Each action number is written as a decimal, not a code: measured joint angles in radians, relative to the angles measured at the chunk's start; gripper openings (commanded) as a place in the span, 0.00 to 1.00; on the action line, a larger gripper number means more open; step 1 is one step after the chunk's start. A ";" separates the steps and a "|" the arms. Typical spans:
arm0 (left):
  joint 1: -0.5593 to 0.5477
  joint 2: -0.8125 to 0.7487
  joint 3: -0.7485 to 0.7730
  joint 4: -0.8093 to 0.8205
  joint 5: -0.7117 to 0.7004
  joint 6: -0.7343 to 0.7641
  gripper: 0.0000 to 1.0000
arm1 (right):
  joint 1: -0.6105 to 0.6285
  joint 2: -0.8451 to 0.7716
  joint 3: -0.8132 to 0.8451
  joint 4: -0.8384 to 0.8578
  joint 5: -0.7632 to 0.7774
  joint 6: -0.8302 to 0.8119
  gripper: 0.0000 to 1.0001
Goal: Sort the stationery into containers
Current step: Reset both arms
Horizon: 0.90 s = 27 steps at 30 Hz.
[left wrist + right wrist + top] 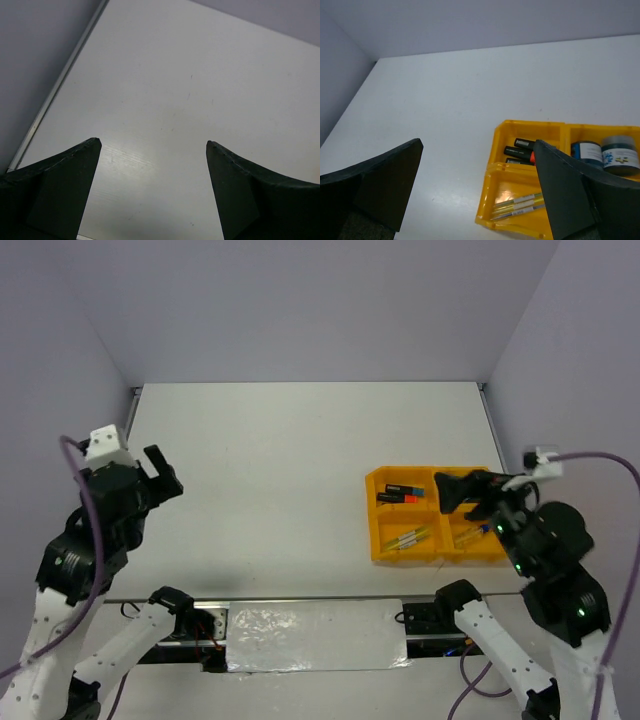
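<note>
The orange-yellow tray (375, 532) lies at the right of the table, its containers being four compartments. Black highlighters (400, 493) lie in the far left compartment, thin pens (408, 537) in the near left one. The right wrist view shows the tray (489, 197), highlighters (520, 148), pens (517, 205) and two round pots (620, 155) in the far right compartment. My right gripper (450, 492) hovers open and empty over the tray's far right part (477, 142). My left gripper (165, 472) is open and empty above bare table at the far left (152, 141).
Small coloured items (468, 533) lie in the near right compartment, partly hidden by my right arm. Grey walls close the table at the back and both sides. A metal rail (55, 95) runs along the table's left edge.
</note>
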 measured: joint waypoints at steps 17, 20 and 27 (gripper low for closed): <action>-0.014 -0.335 0.243 -0.336 -0.056 0.015 0.99 | 0.019 -0.259 0.320 -0.523 0.159 -0.068 1.00; -0.016 -0.352 0.243 -0.359 -0.064 0.013 0.99 | 0.019 -0.284 0.330 -0.555 0.172 -0.070 1.00; -0.017 -0.352 0.224 -0.367 -0.071 0.013 0.99 | 0.019 -0.298 0.327 -0.571 0.178 -0.069 1.00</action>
